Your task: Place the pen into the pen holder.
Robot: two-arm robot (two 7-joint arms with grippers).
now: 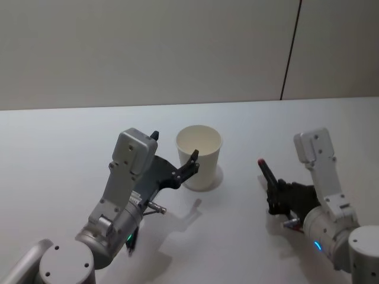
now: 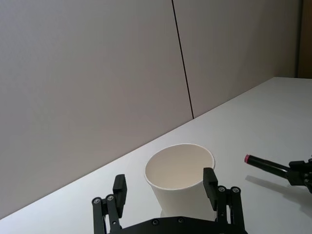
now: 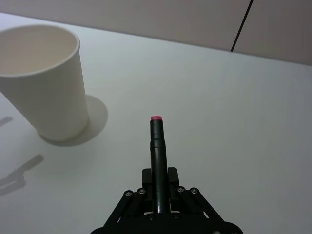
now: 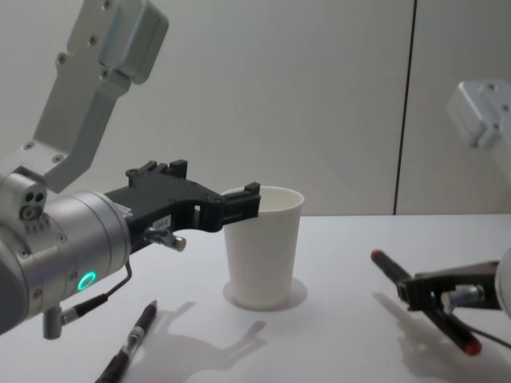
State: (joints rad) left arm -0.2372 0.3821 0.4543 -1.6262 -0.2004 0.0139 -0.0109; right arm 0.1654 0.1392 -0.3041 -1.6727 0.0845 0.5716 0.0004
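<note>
The left claw (image 1: 174, 147) stands wide open at 9 o'clock of the cup (image 1: 199, 155) and holds nothing. One fingertip (image 4: 251, 191) is right at the rim; I cannot tell whether it touches. The cup stands upright on the table (image 1: 71, 136). The right claw (image 1: 275, 190) is clamped on the pen (image 1: 265, 170) at the cup's 4 o'clock, well apart from it. The pen is tilted above the table, its red tip toward 11 o'clock. A second pen (image 4: 132, 343) lies flat beneath the left arm, which reaches in level from 8 o'clock.
</note>
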